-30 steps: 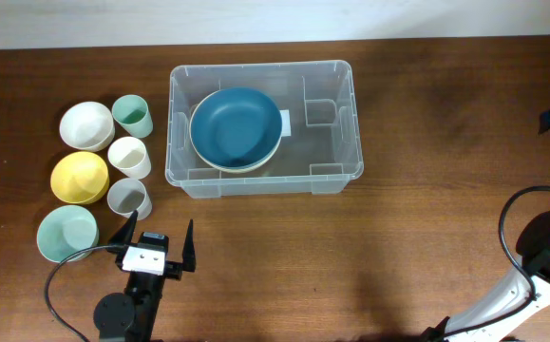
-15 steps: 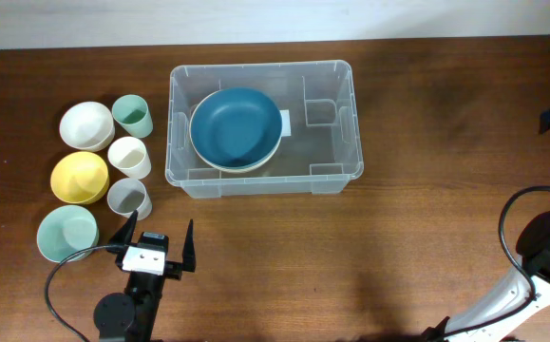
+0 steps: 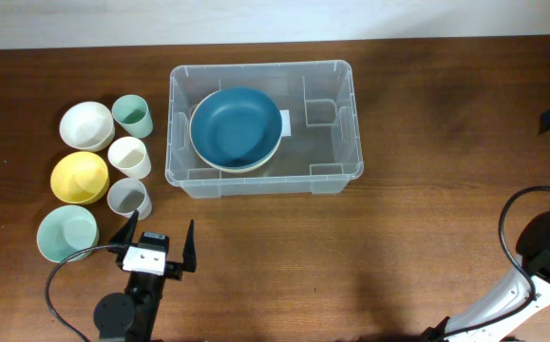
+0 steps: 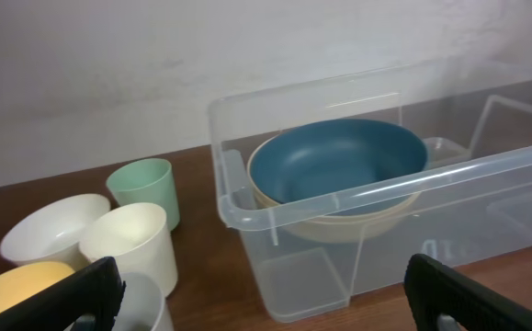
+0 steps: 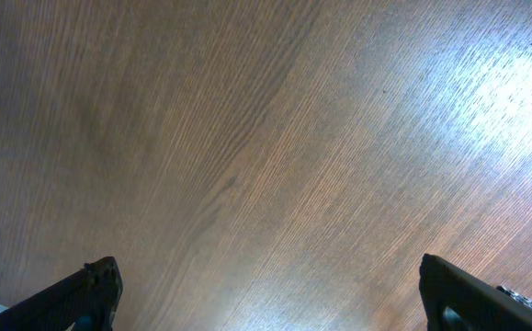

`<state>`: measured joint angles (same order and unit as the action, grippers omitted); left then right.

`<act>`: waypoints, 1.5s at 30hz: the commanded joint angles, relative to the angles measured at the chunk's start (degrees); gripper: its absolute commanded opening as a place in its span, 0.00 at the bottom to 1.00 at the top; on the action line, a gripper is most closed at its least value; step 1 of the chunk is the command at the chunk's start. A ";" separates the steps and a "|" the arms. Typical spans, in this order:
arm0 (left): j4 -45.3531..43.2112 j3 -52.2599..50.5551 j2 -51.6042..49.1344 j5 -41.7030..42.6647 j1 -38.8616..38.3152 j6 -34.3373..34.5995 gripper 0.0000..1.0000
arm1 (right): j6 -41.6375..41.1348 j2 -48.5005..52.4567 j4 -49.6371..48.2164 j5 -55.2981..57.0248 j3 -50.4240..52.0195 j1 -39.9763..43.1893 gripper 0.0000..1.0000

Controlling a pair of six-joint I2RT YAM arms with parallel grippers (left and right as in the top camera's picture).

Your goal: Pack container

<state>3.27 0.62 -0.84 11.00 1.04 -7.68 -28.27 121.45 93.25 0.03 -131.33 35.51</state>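
The clear plastic container [image 3: 331,152] sits at the table's middle back and holds a blue bowl [image 3: 235,128] in its left half; both also show in the left wrist view, the container [image 4: 376,198] and the bowl [image 4: 334,161]. My left gripper [image 3: 157,243] is open and empty, in front of the container's left corner, near the cups. My right gripper [image 5: 270,294] is open and empty over bare wood; in the overhead view only its arm [image 3: 540,256] shows at the right edge.
Left of the container stand a white bowl [image 3: 85,124], a yellow bowl [image 3: 78,177], a pale green bowl [image 3: 66,233], a green cup [image 3: 133,116], a white cup [image 3: 129,157] and a grey cup [image 3: 128,199]. A black cable [image 3: 56,285] loops by the left arm.
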 commanded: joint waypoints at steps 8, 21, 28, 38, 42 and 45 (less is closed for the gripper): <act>-4.74 0.00 0.42 3.13 -0.02 1.11 1.00 | 0.44 -1.07 -0.04 1.09 0.31 0.13 0.99; 4.55 22.05 -14.38 -17.64 0.02 0.70 1.00 | 0.42 -1.07 -0.04 1.09 0.31 0.13 0.99; 18.38 45.16 -41.72 -17.99 2.58 -4.02 1.00 | 0.42 -1.07 -0.04 1.09 0.31 0.13 0.99; 30.16 59.23 -61.51 -22.34 9.97 9.88 1.00 | 0.42 -1.07 -0.04 1.09 0.31 0.13 0.99; 36.00 65.09 -64.35 -11.96 19.52 11.98 1.00 | 0.42 -1.07 -0.04 1.09 0.31 0.13 0.99; 37.38 65.11 -64.48 -10.73 24.06 11.98 1.00 | 0.42 -1.07 -0.04 1.09 0.31 0.13 0.99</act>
<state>39.16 64.36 -65.39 -4.16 22.04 1.65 -28.25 121.45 93.23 0.21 -131.33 35.51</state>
